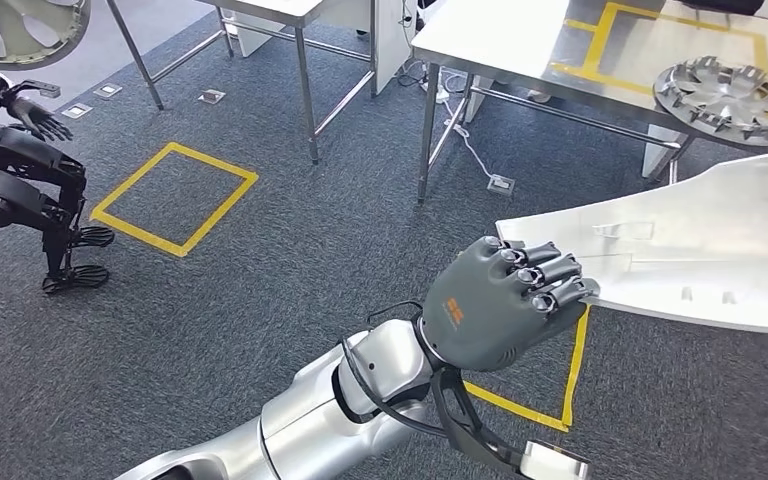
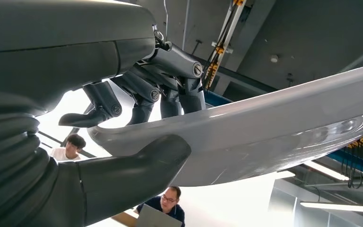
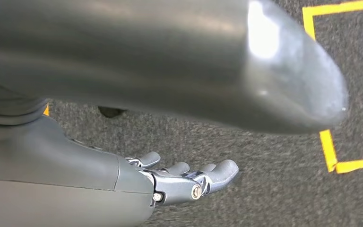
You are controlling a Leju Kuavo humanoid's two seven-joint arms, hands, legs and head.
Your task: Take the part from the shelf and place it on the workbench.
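Note:
The part (image 1: 680,260) is a long, flat white-silver panel that runs off the right edge of the head view, level above the carpet. My left hand (image 1: 500,300) grips its near left tip, fingers curled over the top edge. In the left wrist view, the fingers (image 2: 170,90) lie over the part (image 2: 264,132) and the thumb (image 2: 137,165) presses from underneath. My right hand (image 3: 179,182) hangs above the carpet, fingers stretched out and holding nothing. The steel workbench (image 1: 520,40) stands at the back right, marked with a yellow tape rectangle.
A round silver finned disc (image 1: 730,95) lies on the workbench's right side. A second steel table (image 1: 305,80) stands behind. A dark humanoid robot (image 1: 10,170) crouches at the left. Yellow tape squares (image 1: 175,195) mark the carpet. Two people (image 2: 168,201) are seen beyond the part.

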